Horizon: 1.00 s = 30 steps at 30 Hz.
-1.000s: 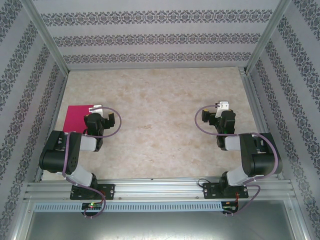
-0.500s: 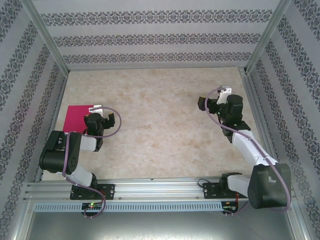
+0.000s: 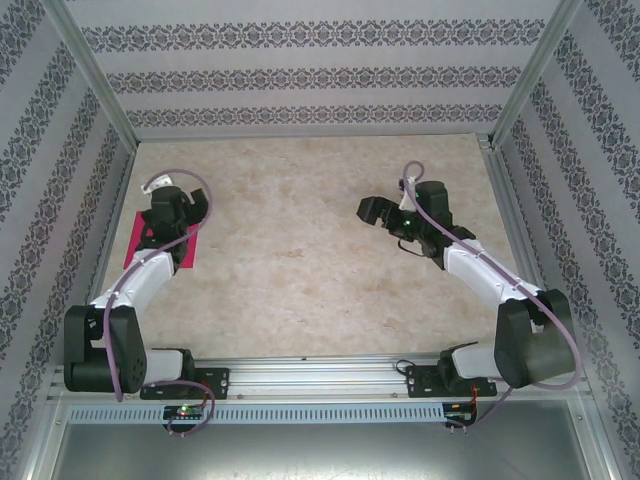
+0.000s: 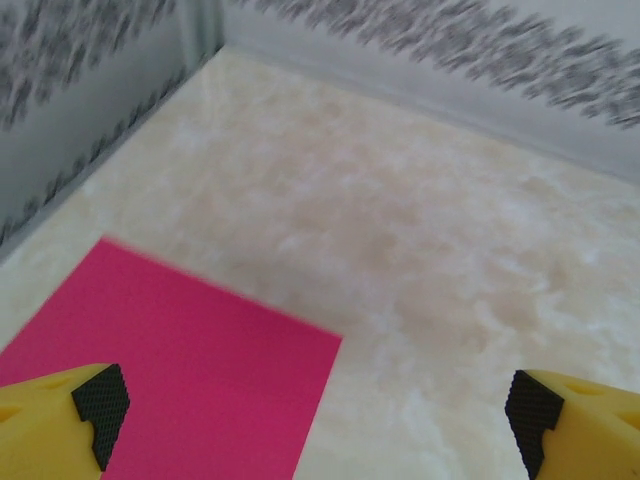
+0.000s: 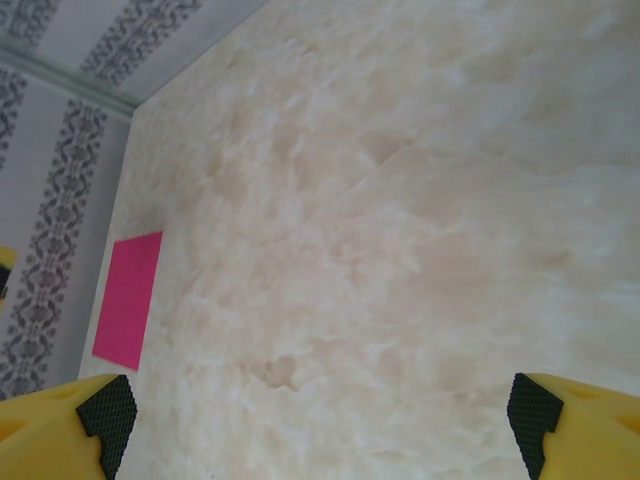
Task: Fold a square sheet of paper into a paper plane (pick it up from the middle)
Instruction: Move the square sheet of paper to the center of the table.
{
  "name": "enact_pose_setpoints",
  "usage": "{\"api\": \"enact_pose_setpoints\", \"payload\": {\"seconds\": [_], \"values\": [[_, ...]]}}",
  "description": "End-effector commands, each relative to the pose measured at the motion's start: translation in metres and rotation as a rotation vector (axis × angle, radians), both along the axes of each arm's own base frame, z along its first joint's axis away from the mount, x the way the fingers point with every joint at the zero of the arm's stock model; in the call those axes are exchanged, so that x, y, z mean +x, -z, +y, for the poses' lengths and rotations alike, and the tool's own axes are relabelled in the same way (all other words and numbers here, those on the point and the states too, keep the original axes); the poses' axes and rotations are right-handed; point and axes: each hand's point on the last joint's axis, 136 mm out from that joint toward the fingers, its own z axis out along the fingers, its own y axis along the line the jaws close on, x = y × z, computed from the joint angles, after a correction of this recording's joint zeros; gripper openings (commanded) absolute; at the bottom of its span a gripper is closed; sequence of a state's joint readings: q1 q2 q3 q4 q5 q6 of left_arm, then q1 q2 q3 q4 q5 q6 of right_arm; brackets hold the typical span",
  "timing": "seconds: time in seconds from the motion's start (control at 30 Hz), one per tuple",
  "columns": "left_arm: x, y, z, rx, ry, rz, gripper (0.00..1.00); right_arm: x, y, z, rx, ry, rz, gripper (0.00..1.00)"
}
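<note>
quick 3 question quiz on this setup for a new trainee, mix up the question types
1. Fill in: the left gripper and the right gripper both have their jaws ____.
2. Which one hangs over the square sheet of paper? A) left gripper B) right gripper C) neither
3. True or false: the right gripper holds the square sheet of paper.

Key: 1 open; 2 A; 3 false, because the sheet lies flat by the left wall, well away from that gripper.
</note>
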<state>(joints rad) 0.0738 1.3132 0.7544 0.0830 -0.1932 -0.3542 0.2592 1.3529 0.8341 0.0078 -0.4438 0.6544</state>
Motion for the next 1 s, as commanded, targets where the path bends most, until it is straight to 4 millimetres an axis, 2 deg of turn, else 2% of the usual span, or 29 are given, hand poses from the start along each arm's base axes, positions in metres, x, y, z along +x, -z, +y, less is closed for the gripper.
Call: {"api": "enact_pose_setpoints", "payload": {"seconds": [0.0,0.07,0.2,0.37,0.53,0.77,0.83,0.97], "values": [[-0.04,0.072,0.012,-0.328,-0.114,0.257,1.0,0.001,-0.008,0.015,-0.082,-0.031,-0.006,0.98],[-0.034,0.085,0.003,-0.458,-0.054,0.293,1.0,-0.005,-0.01,0.032,-0.121,-0.091,-0.017,0.98],[-0.021,0.098,-0.004,-0.518,0.003,0.362,1.0,-0.017,-0.015,0.065,-0.15,-0.198,-0.032,0.98],[-0.013,0.116,-0.006,-0.571,-0.012,0.425,1.0,-0.027,-0.011,0.085,-0.172,-0.252,-0.027,0.98],[-0.017,0.129,-0.021,-0.655,0.014,0.479,1.0,-0.03,0.005,0.081,-0.206,-0.234,0.01,0.98],[-0.034,0.147,-0.056,-0.812,0.059,0.506,1.0,-0.033,0.02,0.069,-0.239,-0.185,0.046,0.98],[-0.036,0.147,-0.071,-0.829,0.087,0.513,1.0,-0.035,0.024,0.067,-0.24,-0.176,0.057,0.98],[-0.043,0.143,-0.115,-0.866,0.143,0.537,1.0,-0.036,0.033,0.058,-0.26,-0.126,0.078,0.98]]}}
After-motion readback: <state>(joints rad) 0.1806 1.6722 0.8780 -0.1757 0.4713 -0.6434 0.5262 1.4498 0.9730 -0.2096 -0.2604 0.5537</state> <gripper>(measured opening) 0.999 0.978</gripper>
